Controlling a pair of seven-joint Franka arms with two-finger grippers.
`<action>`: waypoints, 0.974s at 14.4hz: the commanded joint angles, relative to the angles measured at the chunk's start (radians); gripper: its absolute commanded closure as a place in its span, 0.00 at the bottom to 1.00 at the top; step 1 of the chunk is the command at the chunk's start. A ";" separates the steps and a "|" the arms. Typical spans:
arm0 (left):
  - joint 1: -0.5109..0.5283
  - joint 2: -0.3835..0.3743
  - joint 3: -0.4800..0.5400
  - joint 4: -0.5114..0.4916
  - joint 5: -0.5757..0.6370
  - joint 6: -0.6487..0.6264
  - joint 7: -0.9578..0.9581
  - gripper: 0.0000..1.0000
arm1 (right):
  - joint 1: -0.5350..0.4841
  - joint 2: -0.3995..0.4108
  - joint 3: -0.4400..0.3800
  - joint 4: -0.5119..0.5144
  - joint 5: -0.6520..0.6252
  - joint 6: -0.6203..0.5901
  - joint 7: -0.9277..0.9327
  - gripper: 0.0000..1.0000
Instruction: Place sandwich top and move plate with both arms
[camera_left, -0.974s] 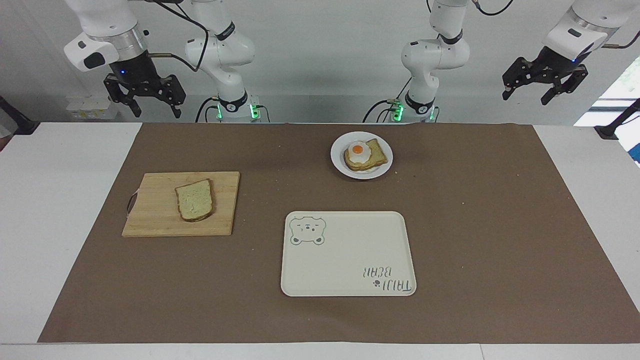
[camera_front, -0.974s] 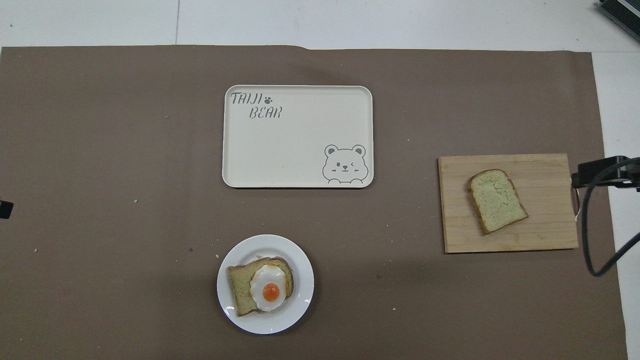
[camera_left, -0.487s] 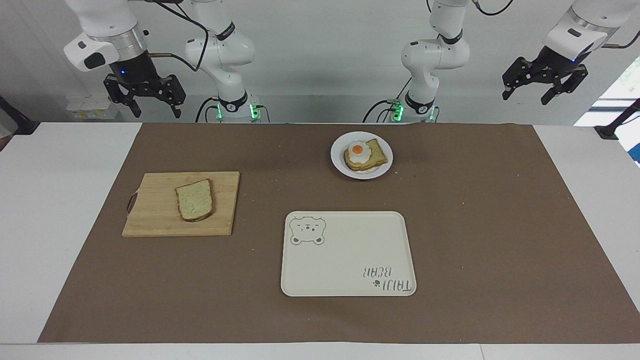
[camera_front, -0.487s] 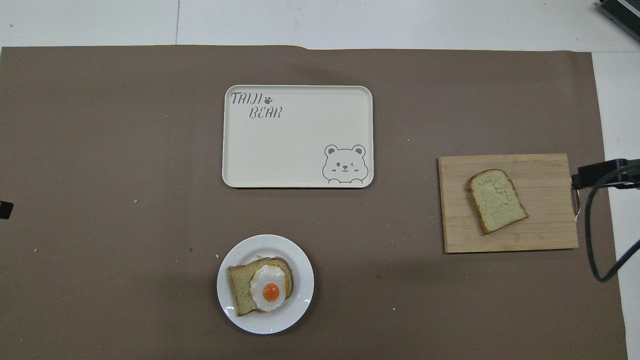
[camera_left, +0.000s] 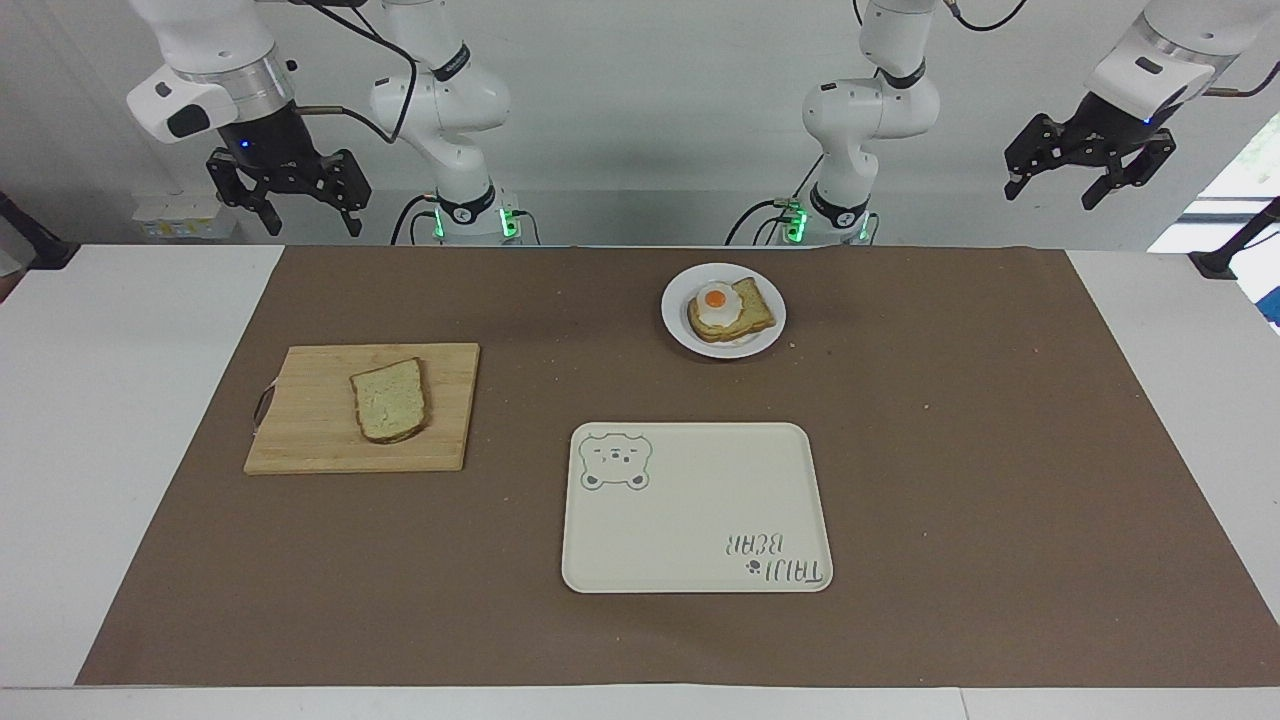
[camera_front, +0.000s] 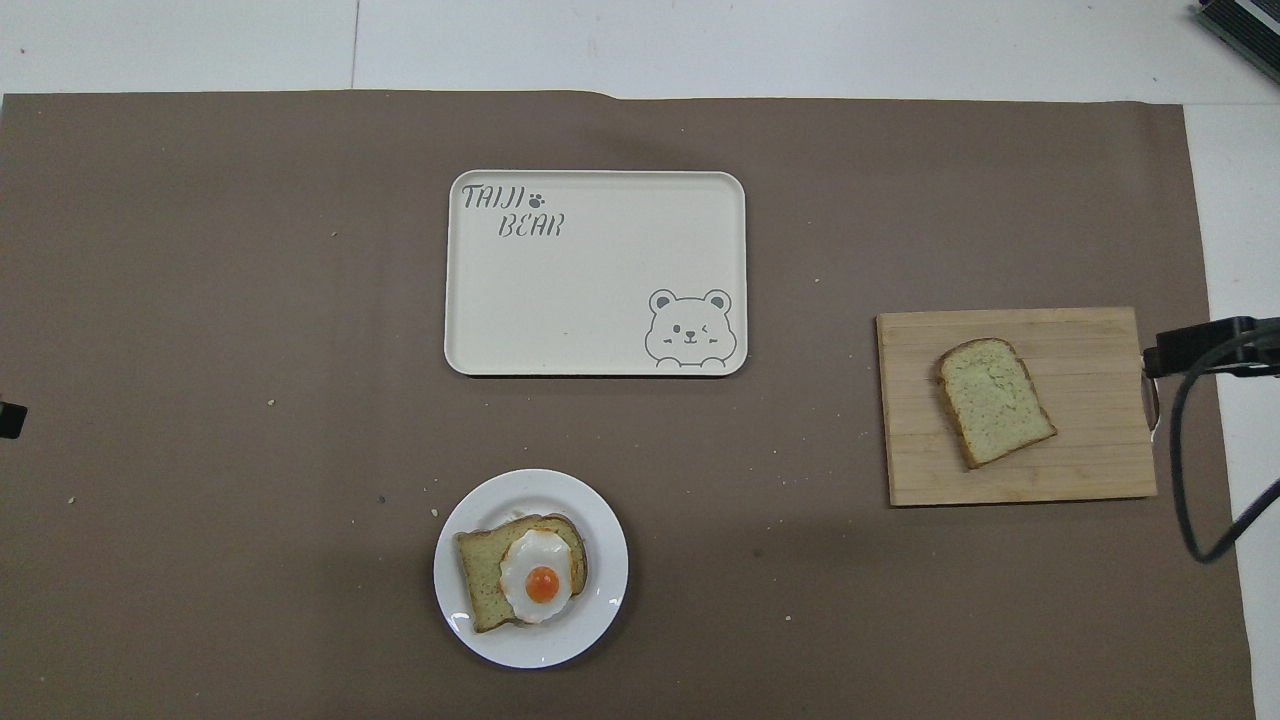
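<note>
The sandwich top (camera_left: 390, 399), a flat pale speckled bread slice with a thin dark crust, lies on the light wooden cutting board (camera_left: 310, 440) toward the right arm's end of the table. The small round white plate (camera_left: 680, 335) stands nearer to the robots, and it carries a bread slice with a fried egg (camera_left: 715, 303). The cream rectangular tray with a bear drawing (camera_left: 700, 500) lies farther from the robots than the plate.

The right gripper (camera_left: 287, 200) hangs high, with its fingers wide apart and empty. The left gripper (camera_left: 1090, 172) waits high at the other end, also wide and empty.

I think the step in hand is to pick up the slice. The right gripper should come down at a crust edge and take the slice gently, because soft bread can bend or tear.

The facing view shows both grippers and their height. The overhead view shows almost nothing of them, but it gives the slice's turned angle on the board more clearly.
</note>
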 joint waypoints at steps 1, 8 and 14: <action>-0.015 -0.025 0.008 -0.026 0.006 -0.005 -0.010 0.00 | -0.018 -0.006 0.006 -0.016 0.008 0.043 -0.027 0.00; -0.015 -0.025 0.008 -0.026 0.006 -0.005 -0.010 0.00 | -0.018 -0.006 0.006 -0.025 0.008 0.052 -0.025 0.00; -0.014 -0.025 0.008 -0.026 0.006 -0.003 -0.010 0.00 | -0.019 -0.004 0.004 -0.027 0.008 0.052 -0.027 0.00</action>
